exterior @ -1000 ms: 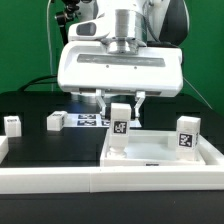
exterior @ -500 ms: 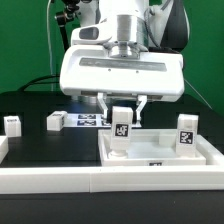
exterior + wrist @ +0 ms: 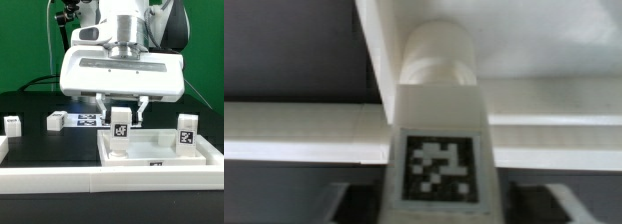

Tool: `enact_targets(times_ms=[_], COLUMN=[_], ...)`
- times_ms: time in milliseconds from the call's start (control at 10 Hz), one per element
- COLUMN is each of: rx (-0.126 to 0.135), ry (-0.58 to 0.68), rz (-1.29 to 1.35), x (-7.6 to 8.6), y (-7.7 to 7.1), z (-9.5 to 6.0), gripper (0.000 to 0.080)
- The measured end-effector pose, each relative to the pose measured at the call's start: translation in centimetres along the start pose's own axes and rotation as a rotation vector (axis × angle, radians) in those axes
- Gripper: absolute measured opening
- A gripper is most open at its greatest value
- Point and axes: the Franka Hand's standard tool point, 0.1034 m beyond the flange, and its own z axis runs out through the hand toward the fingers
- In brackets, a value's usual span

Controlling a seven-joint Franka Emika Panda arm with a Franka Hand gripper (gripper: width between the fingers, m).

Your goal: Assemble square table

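The white square table top point(image 3: 205, 150) lies with its raised rim up at the exterior view's right. One white tagged leg point(image 3: 186, 135) stands upright in its near right corner. My gripper point(image 3: 121, 108) is shut on a second tagged leg point(image 3: 120, 131) and holds it upright at the top's near left corner, its lower end at the tray floor. In the wrist view the leg point(image 3: 441, 120) runs from between my gripper's point(image 3: 441, 200) dark fingers point(image 3: 363, 200) down to the table top point(image 3: 295, 130).
Two loose tagged legs point(image 3: 12, 124) point(image 3: 55, 121) lie on the black table at the exterior view's left. The marker board point(image 3: 90, 121) lies to the right of them. A long white rail point(image 3: 60, 181) runs along the front edge.
The gripper and the held leg have sunk slightly toward the table top's corner over the last second. The table top and its right leg have also shifted slightly.
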Motion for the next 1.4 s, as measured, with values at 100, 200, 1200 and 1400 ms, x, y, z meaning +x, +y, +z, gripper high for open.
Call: enact_targets(times_ms=[100,200,1200,1400], rx=[0.0,0.0,0.012,0.038], ry=[0.0,-0.001,-0.033,-0.158], rz=[0.0,0.0,0.007,0.012], x=[0.0,0.0,1.2,0.5], y=[0.0,0.0,0.6,0.5], z=[0.0,0.0,-1.3,-0.7], gripper=[0.0523,0.0609,0.0649,0.0649])
